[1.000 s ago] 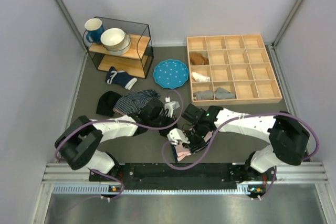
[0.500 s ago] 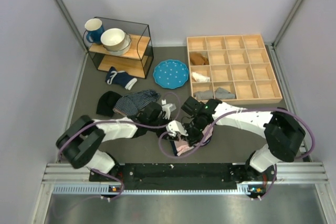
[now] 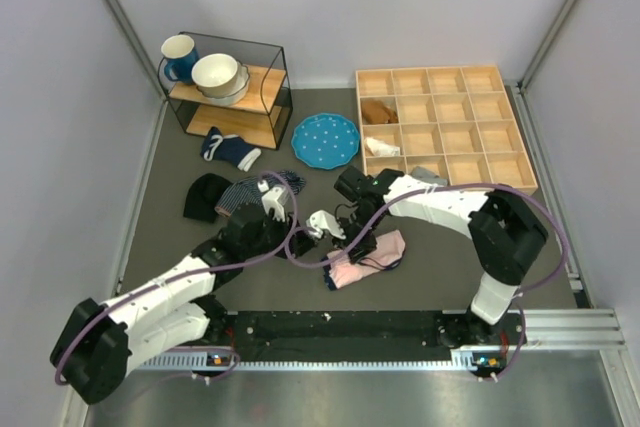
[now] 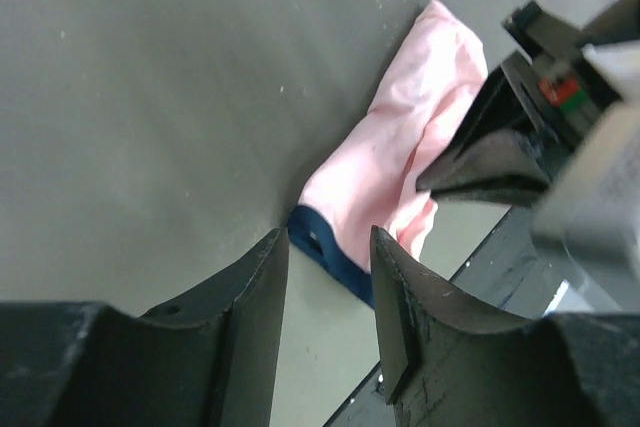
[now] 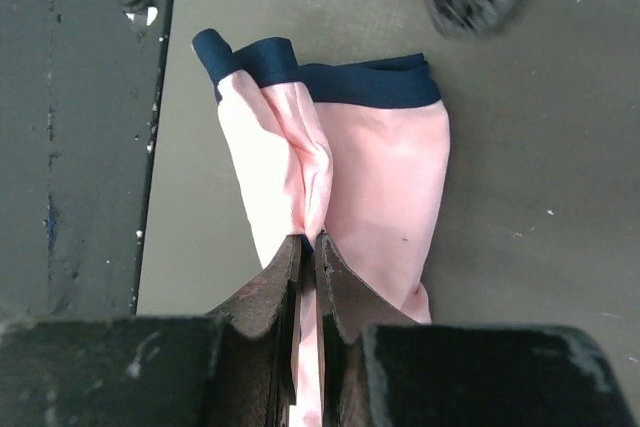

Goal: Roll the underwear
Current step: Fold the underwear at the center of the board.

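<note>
The underwear (image 3: pixel 368 257) is light pink with a navy trim edge and lies partly folded on the grey table near the front rail. In the right wrist view my right gripper (image 5: pixel 308 244) is shut on a raised fold of the underwear (image 5: pixel 390 187), with the navy trim at the far end. From above, the right gripper (image 3: pixel 360 244) sits on the garment's left part. My left gripper (image 3: pixel 318 224) is open and empty just left of it. In the left wrist view the left gripper (image 4: pixel 328 245) faces the underwear (image 4: pixel 400 172), its navy corner between the fingertips.
A wooden grid tray (image 3: pixel 500 137) at the back right holds grey cloth rolls (image 3: pixel 405 179). A blue plate (image 3: pixel 325 139), a navy-and-white striped garment (image 3: pixel 255 190), a black cloth (image 3: pixel 207 197) and a shelf with cups (image 3: pixel 225 87) lie to the left. The black rail (image 3: pixel 350 325) borders the front.
My right gripper has moved back, dragging the underwear away from the rail. My left arm has swung its elbow toward the front left; its gripper stays beside the garment.
</note>
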`<state>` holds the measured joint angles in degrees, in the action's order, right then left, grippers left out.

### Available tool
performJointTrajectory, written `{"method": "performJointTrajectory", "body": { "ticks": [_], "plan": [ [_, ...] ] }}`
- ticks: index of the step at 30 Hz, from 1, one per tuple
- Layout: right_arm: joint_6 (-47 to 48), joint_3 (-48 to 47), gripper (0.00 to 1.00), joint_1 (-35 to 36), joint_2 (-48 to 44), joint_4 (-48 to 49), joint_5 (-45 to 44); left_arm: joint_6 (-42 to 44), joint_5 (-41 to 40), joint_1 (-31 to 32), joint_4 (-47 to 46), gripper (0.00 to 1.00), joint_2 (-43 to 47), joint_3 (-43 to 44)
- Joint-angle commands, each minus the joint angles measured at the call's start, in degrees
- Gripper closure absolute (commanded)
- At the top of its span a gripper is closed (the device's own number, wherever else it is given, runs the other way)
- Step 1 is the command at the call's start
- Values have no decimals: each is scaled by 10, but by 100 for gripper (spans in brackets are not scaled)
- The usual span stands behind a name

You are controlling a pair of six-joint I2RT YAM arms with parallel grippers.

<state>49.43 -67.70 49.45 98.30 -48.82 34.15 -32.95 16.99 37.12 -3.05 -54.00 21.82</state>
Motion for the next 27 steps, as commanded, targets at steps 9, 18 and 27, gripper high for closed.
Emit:
{"method": "performJointTrajectory", "body": {
  "ticks": [9,18,27],
  "plan": [
    [-23,-53,96,-40,63,-8,2,-40,64,1,-84,56,129,-109],
    [-53,-69,91,-48,100,-6,5,-74,130,37,-236,57,21,-102],
    [-75,-67,88,-66,98,1,26,-99,148,56,-363,60,-131,-88]
  ]
}}
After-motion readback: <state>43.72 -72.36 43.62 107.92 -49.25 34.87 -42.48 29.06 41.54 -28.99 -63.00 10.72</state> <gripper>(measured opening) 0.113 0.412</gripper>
